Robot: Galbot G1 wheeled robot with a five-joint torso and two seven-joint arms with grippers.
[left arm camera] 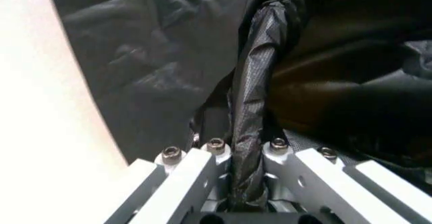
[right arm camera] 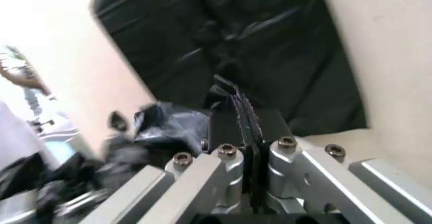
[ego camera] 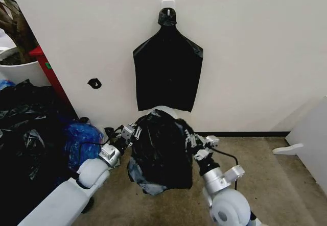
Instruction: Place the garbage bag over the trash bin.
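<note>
The crinkled, glossy black garbage bag (ego camera: 161, 152) hangs in front of me near the wall, stretched between both grippers. A sliver of the white trash bin (ego camera: 164, 109) rim peeks out above the bag; the rest of the bin is hidden. My left gripper (ego camera: 129, 132) is shut on the bag's left edge. In the left wrist view a rolled fold of the garbage bag (left arm camera: 251, 97) runs between the closed fingers (left arm camera: 280, 155). My right gripper (ego camera: 194, 142) is shut on the bag's right edge. A thin pleat of the garbage bag (right arm camera: 244, 114) is pinched there.
A flat black bag (ego camera: 167, 73) hangs from a wall hook just behind. A heap of black and blue bags (ego camera: 36, 134) fills the floor on the left, with a white plant pot (ego camera: 23, 72) and a red stand (ego camera: 48, 70) behind it. White furniture (ego camera: 311, 139) stands at the right.
</note>
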